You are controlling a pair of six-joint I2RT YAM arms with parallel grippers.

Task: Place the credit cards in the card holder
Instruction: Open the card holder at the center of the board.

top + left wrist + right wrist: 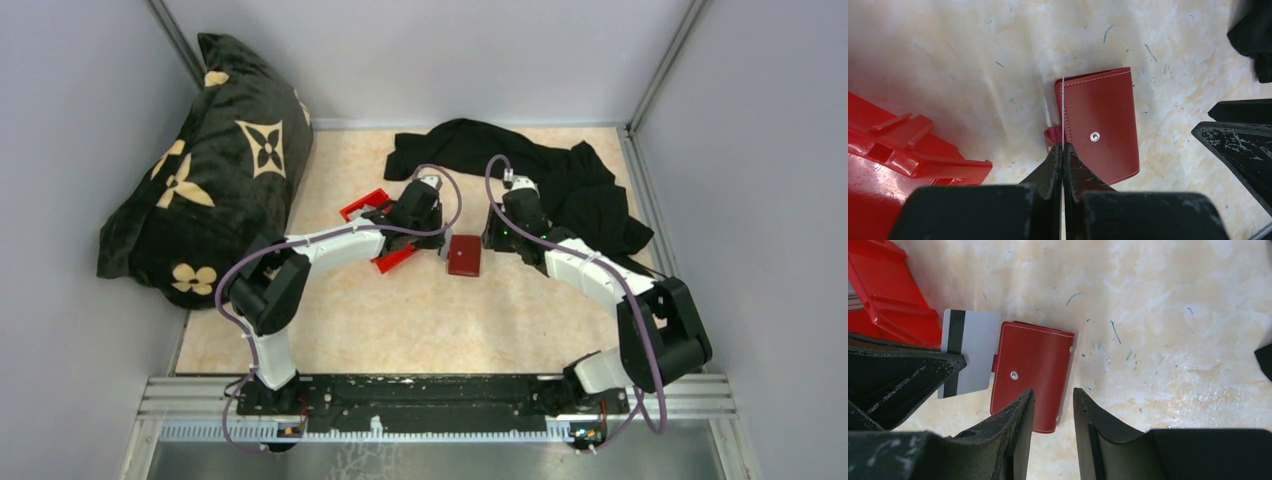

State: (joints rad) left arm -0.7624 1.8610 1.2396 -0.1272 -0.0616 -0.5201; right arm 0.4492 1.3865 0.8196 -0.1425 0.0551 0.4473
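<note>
A red bin (893, 155) lies left of the left gripper (1063, 148), which is pinched shut on one credit card (974, 350). The card's leading edge meets the card holder (1103, 122) just beyond its tips, presumably for insertion. The right gripper (1053, 402) is part open and empty, with the holder's corner between its fingers (1018, 425), likely bracing. The right wrist view shows the card's face; the left wrist view shows only its edge.

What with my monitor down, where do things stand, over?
Left end effector shut on a card, its edge meeting the wallet. Right end effector open over the wallet corner. Red bin close beside, not blocking.
</note>
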